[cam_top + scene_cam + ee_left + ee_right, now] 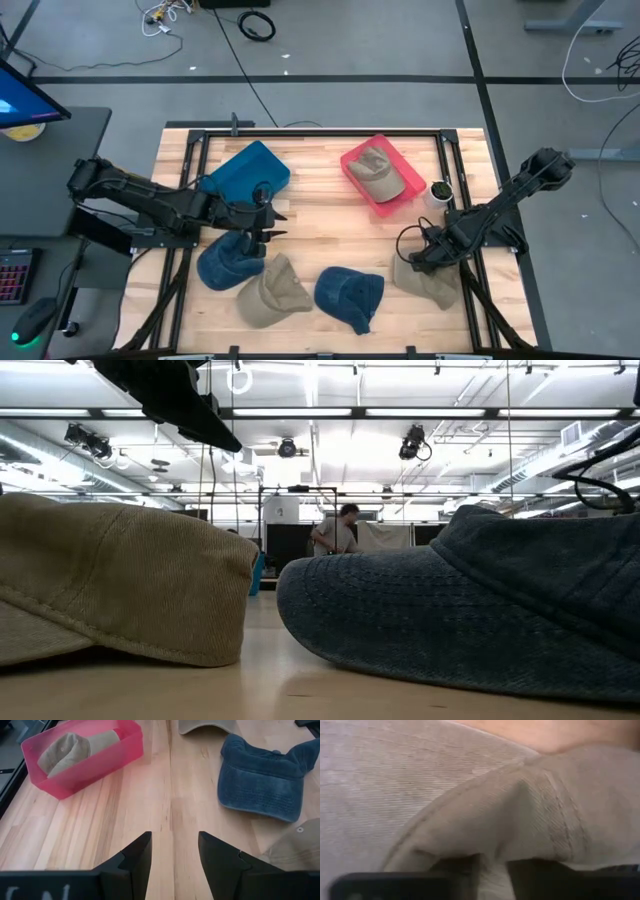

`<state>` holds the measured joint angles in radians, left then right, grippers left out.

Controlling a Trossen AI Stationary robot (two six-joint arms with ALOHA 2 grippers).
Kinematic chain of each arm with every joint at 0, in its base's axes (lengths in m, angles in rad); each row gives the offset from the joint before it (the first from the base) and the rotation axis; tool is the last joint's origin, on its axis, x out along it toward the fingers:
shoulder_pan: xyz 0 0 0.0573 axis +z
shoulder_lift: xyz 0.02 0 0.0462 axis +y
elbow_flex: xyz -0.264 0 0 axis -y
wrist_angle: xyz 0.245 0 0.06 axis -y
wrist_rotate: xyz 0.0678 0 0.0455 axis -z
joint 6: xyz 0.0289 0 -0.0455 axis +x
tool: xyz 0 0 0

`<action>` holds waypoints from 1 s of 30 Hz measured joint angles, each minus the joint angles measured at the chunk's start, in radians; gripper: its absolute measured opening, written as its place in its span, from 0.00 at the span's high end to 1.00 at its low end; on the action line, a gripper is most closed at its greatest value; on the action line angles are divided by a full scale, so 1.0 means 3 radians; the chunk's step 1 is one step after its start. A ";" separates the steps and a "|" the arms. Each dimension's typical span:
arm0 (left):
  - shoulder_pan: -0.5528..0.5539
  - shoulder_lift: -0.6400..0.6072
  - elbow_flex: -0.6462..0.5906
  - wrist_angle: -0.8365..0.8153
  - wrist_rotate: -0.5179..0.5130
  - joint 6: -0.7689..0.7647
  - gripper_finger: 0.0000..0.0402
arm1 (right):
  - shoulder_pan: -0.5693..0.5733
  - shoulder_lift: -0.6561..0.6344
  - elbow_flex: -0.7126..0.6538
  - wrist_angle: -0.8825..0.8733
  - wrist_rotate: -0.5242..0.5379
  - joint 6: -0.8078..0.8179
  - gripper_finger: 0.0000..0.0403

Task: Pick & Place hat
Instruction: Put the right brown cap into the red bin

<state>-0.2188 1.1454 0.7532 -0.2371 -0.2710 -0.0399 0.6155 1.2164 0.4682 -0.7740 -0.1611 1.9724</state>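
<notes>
Along the front edge: we see a khaki hat (272, 293) and a blue hat (350, 296) lying side by side on the table (320, 215).
Right gripper (418, 256): we find it pressed onto a tan hat (428, 279), its fingers closed on a fold of the cloth.
Left gripper (272, 222): we see its fingers apart and empty, above bare table.
Farther back: we note a pink bin (398, 203) holding a beige hat (378, 171), and a blue bin (246, 170).
</notes>
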 joint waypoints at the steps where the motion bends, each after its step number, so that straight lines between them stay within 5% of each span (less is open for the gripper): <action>1: 0.0000 0.0000 0.0000 0.0000 0.0000 0.0000 0.59 | 0.0001 0.0000 -0.0007 -0.0007 0.0024 -0.0040 0.88; 4: 0.0000 0.0000 0.0000 0.0001 0.0001 0.0000 0.59 | 0.0001 0.0001 -0.0008 0.0015 0.0107 -0.0210 0.97; 12: 0.0000 0.0000 -0.0001 0.0005 0.0000 0.0000 0.59 | -0.0001 0.0001 0.0308 -0.0194 0.0330 -0.0538 0.99; 21: 0.0000 0.0000 -0.0003 0.0040 0.0000 -0.0019 0.59 | -0.0003 0.0001 0.0986 -0.1063 0.0629 -0.1120 1.00; 30: 0.0000 0.0000 -0.0003 0.0060 0.0000 -0.0093 0.59 | -0.0002 0.0001 0.1492 -0.1233 0.1514 -0.2745 1.00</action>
<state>-0.2188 1.1454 0.7525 -0.2192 -0.2710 -0.0677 0.6148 1.2167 0.9159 -1.1440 0.2931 1.1489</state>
